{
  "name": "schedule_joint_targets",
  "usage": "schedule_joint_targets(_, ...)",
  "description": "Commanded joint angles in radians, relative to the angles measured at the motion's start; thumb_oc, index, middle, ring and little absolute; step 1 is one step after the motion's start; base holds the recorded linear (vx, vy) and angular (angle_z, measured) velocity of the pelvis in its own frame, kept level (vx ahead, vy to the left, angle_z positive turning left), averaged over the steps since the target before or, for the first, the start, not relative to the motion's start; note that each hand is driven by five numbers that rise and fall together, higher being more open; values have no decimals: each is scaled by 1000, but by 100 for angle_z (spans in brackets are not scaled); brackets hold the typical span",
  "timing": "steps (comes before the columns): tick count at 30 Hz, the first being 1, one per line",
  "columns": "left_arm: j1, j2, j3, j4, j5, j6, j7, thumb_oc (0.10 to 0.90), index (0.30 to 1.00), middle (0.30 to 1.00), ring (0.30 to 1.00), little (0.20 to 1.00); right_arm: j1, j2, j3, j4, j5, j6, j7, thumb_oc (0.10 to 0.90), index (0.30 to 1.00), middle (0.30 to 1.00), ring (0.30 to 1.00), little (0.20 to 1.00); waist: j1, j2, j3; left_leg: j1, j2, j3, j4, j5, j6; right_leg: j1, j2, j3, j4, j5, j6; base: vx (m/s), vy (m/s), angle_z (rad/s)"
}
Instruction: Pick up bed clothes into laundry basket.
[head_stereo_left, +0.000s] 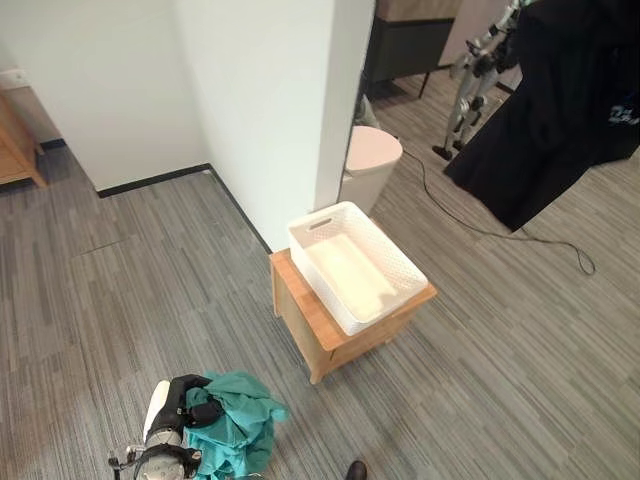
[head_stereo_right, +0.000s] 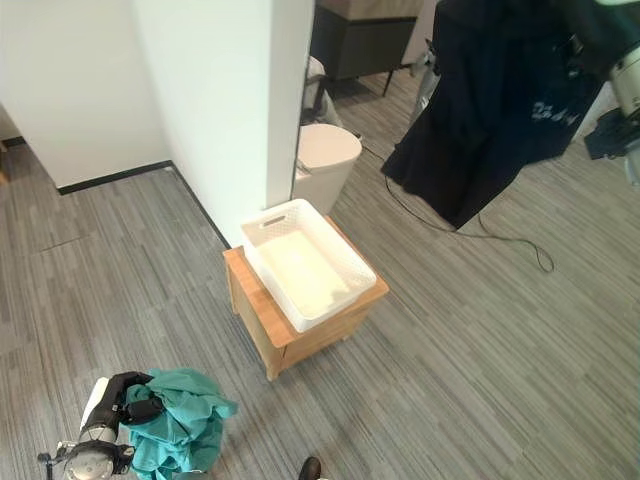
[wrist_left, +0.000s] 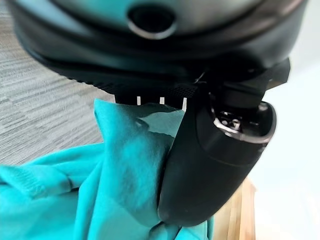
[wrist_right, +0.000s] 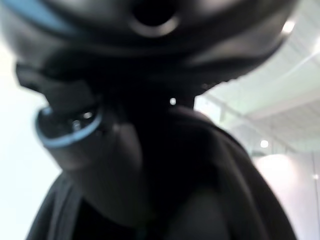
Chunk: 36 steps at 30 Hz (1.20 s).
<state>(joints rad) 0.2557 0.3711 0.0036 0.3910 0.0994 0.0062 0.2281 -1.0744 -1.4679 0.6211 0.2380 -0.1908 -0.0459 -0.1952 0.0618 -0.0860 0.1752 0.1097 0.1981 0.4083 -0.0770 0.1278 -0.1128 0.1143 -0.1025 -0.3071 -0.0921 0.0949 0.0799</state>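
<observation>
Crumpled teal garment gripped in left hand, right hand clutching dark garment, white basket nearby

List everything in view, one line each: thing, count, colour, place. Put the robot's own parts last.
laundry basket: one, white, on the wooden stand, nothing in it.
wooden stand: one, light wood, on the floor at the wall's corner.
teal garment: one, teal, held low on the robot's left.
dark garment: one, navy-black, held up high on the robot's right.
bin: one, white, on the floor behind the wall's corner.
dark cabinet: one, far back.
left hand: one, dark, curled on the teal garment.
right hand: one, dark, gripping the dark garment.
</observation>
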Motion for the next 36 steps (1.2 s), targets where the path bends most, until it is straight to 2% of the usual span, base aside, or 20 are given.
schedule_joint_targets(1,-53,64,-31,-61,13,-68,2,400,300,300,300,300,-170,10,-36,81,-16,63,-55,400,300,300,300,300,12,-19,-94,-61,50,-45,12,23,-37,52,-55,-10,10,-120,77,52,31,7)
schedule_joint_targets(4,-56,50,-42,-28,19,-63,-2,400,300,300,300,300,-117,48,-80,120,-32,75,-57,400,300,300,300,300,23,-14,-93,-69,43,-63,7,18,-35,54,-53,-25,11,-124,76,53,24,11)
schedule_joint_targets(8,-57,42,-45,-3,21,-56,-6,400,300,300,300,300,50,87,-221,112,-38,84,-61,400,300,300,300,300,31,-13,-88,-84,38,-83,3,17,-32,51,-52,-40,11,-127,78,29,16,13)
schedule_joint_targets(9,-58,33,-51,13,27,-52,-9,400,300,300,300,300,195,142,-346,93,-39,81,-75,400,300,300,300,300,40,-10,-77,-101,32,-99,-1,15,-31,43,-54,-50,9,-126,80,6,25,16)
schedule_joint_targets(12,-62,38,-59,22,29,-51,-7,400,300,300,300,300,284,187,-416,79,-36,77,-76,400,300,300,300,300,53,-16,-66,-110,30,-106,-3,13,-30,36,-57,-54,9,-125,82,5,17,14)
schedule_joint_targets(15,-79,55,-72,31,25,-51,-1,400,300,300,300,300,280,261,-382,111,-37,72,-70,400,300,300,300,300,89,-26,-36,-133,27,-115,-4,16,-30,12,-56,-58,6,-118,85,-26,8,2)
schedule_joint_targets(19,-103,62,-79,52,16,-53,4,400,300,300,300,300,200,280,-309,166,-27,72,-72,400,300,300,300,300,107,-32,-11,-165,31,-126,-6,27,-34,-16,-56,-67,5,-111,86,-57,-3,0)
schedule_joint_targets(23,-127,74,-94,77,11,-55,10,400,300,300,300,300,93,268,-258,213,-10,73,-95,400,300,300,300,300,127,-40,9,-209,31,-150,-10,35,-38,-45,-56,-85,5,-108,88,-42,2,17)
schedule_joint_targets(28,-129,76,-86,125,8,-53,25,400,300,300,300,300,-9,233,-219,223,-5,73,-133,400,300,300,300,300,136,-53,5,-215,23,-162,-10,26,-35,-40,-58,-87,5,-110,89,27,20,17)
schedule_joint_targets(34,-137,82,-91,154,9,-52,35,400,300,300,300,300,-41,223,-202,233,-9,74,-149,400,300,300,300,300,138,-62,0,-216,9,-175,-10,17,-30,-34,-63,-92,5,-110,92,34,13,15)
schedule_joint_targets(36,-157,89,-100,162,6,-48,45,400,300,300,300,300,-48,216,-197,247,-4,83,-155,400,300,300,300,300,138,-64,15,-231,4,-182,-10,19,-30,-49,-67,-92,5,-104,93,-9,-1,5)
